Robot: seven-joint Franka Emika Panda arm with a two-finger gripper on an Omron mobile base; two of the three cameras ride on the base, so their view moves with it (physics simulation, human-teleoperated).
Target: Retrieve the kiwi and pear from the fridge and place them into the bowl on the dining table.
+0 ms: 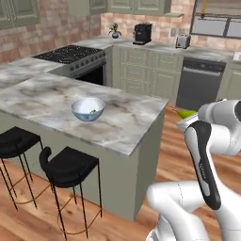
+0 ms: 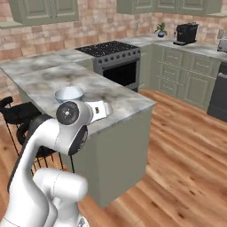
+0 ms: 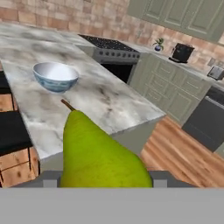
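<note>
A yellow-green pear point(image 3: 98, 153) with a brown stem stands close in the hand view, and my gripper point(image 3: 107, 177) is shut on it. In the left base view the gripper point(image 1: 185, 117) hangs off the right end of the dining table point(image 1: 127, 127), with the pear's tip point(image 1: 186, 113) showing. The pale blue-white bowl point(image 1: 88, 108) sits on the marble top, well to the left of the gripper. A small green kiwi point(image 1: 94, 111) lies inside it. The bowl point(image 3: 55, 76) is ahead and to the left in the hand view. The fridge is out of view.
Two black stools point(image 1: 66, 164) point(image 1: 16, 141) stand along the table's near side. Beyond the table are a stove point(image 1: 70, 54), a dishwasher point(image 1: 200, 82), a coffee machine point(image 1: 142, 33) and a toaster point(image 1: 182, 41). Wooden floor point(image 2: 186, 168) lies right of the table.
</note>
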